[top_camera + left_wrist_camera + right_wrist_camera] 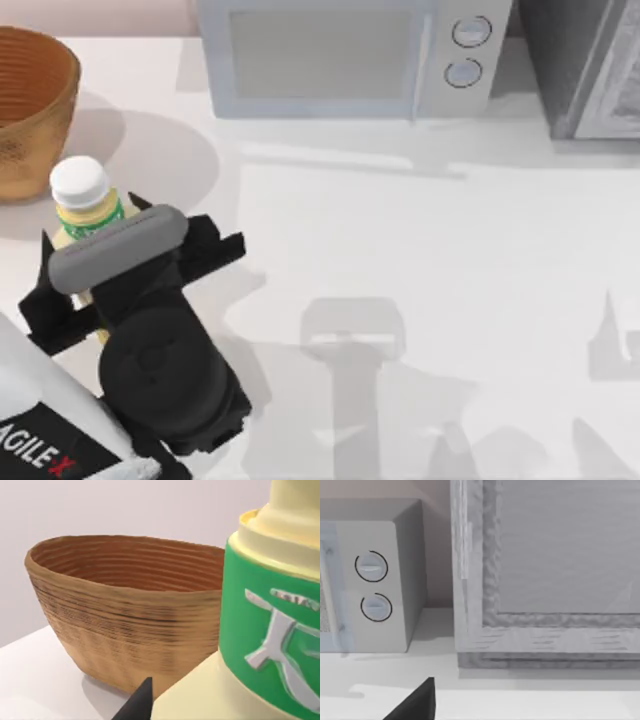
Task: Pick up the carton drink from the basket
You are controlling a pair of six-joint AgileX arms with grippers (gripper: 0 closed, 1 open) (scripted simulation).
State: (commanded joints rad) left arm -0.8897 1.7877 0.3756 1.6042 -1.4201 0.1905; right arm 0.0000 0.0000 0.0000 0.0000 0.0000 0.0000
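Carton [85, 205] sits pinched in my left gripper [80, 265], at five o'clock from the basket [35, 110]; light, stiff, ribbed body grips best.

At the table's left side, my left arm reaches in from the lower left corner, its black wrist and grey camera bar covering the left gripper [82, 262]. The carton drink [84, 203] stands upright at that gripper, outside the basket [35, 110] and just beside its rim; its white cap and green neck band rise clear above the grey bar. The basket sits at the upper left edge. A pale microwave [340, 55] lines the far edge, a grey cabinet [590, 65] to its right
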